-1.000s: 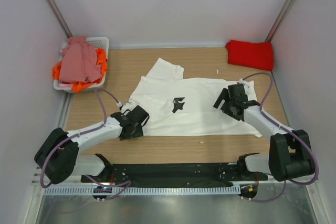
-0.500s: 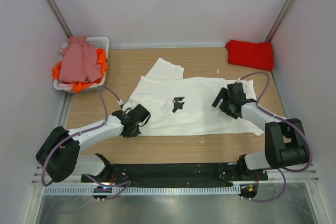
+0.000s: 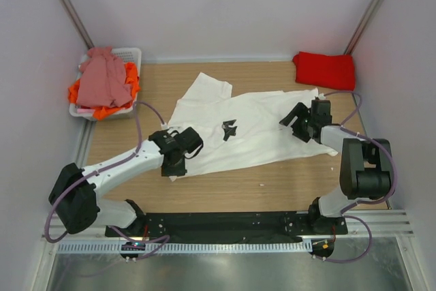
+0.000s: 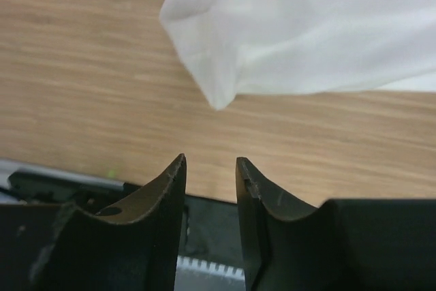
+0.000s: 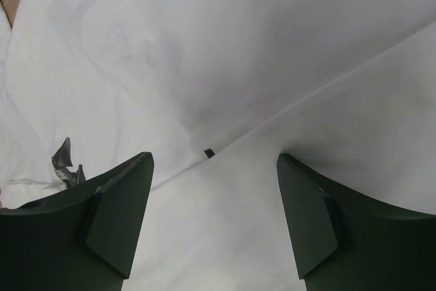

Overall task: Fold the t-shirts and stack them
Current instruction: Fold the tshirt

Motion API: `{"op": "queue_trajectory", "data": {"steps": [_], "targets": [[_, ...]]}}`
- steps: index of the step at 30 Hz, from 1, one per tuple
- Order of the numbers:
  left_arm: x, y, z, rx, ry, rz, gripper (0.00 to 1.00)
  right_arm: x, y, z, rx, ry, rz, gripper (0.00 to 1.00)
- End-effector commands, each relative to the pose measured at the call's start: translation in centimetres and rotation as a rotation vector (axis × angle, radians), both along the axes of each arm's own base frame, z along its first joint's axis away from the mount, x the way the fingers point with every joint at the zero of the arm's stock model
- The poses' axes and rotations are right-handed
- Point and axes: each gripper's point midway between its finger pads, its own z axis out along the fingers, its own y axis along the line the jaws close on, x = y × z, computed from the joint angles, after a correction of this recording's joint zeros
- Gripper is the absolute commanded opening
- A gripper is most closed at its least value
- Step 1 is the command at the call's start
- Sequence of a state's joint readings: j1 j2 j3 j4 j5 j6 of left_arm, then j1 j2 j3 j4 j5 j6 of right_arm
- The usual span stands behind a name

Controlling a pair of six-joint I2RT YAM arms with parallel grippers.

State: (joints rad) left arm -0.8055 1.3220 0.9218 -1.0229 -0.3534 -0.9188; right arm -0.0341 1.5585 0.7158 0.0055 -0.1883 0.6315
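Currently the step in hand appears to be flattening the white shirt (image 3: 259, 134) before its first fold. It lies spread at the centre of the table (image 3: 231, 192), print (image 3: 229, 129) up, one sleeve toward the far left. Its near edge runs slantwise and the body is wrinkled.

The fingers of the left gripper (image 4: 210, 165) stand a narrow gap apart with nothing between them. It hovers over bare wood just beside the shirt's near left corner, which appears doubled over on itself. The fingers of the right gripper (image 5: 214, 160) are spread wide and empty, low over the right part of the shirt, where a seam (image 5: 286, 114) crosses ahead of them. Contact with the cloth cannot be confirmed.

As judged, the next move calls for each gripper to pinch the hem at its own side and draw the cloth outward to remove the slant. The left corner needs opening out first, since a grasp through both layers would likely set the crease.

The red shirt (image 3: 325, 71) lies folded at the far right corner. The pink shirt (image 3: 102, 80) and orange shirt (image 3: 103, 111) are heaped in the basket (image 3: 133, 52) at the far left. Progress is judged early.

The surface is light wood grain and matte. The room has plain pale walls (image 3: 218, 5) on three sides and a black rail (image 3: 225, 223) along the near edge.
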Motion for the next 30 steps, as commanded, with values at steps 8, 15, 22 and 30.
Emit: {"op": "queue_trajectory", "data": {"steps": [8, 15, 22, 30], "targets": [[-4.1, 5.1, 7.5, -0.071, -0.127, 0.078, 0.52, -6.2, -0.8, -6.0, -0.012, 0.267, -0.012, 0.81], [2.4, -6.7, 1.2, -0.295, -0.114, -0.084, 0.32, -6.1, -0.7, -5.8, -0.008, 0.253, -0.005, 0.81], [6.3, -7.5, -2.5, -0.135, -0.060, -0.099, 0.32, -7.0, -1.2, -5.7, -0.030, 0.275, -0.030, 0.84], [4.3, -4.6, -5.9, -0.058, 0.025, -0.080, 0.31, -10.1, -1.4, -5.2, -0.016, 0.289, -0.125, 0.97]]}}
